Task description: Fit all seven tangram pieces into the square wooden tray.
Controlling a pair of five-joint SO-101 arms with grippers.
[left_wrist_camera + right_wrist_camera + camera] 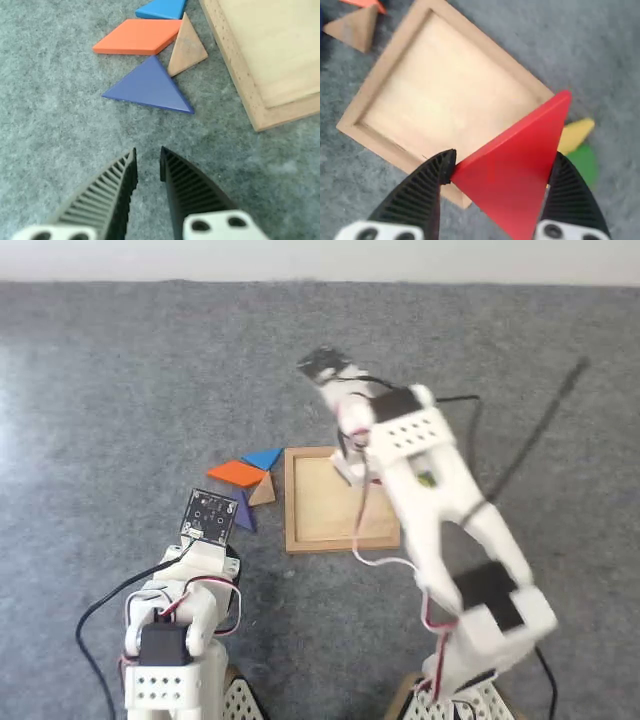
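The square wooden tray [292, 500] lies mid-table with nothing inside it. My right gripper [504, 162] is shut on a red triangle [520, 150], held tilted above the tray's [385, 80] corner. A yellow piece [576, 134] and a green piece [585, 162] lie on the carpet beside that corner. Left of the tray sit an orange parallelogram [237, 473], a blue triangle [263, 458], a tan triangle [263, 490] and a purple triangle [150, 87]. My left gripper [148, 160] hovers just short of the purple triangle, fingers narrowly apart and holding nothing.
Grey carpet [120, 390] covers the whole table. The right arm [430, 490] reaches over the tray's right side, with its cable [540, 430] trailing to the right. The left arm's wrist [210, 515] sits beside the tray's near left corner.
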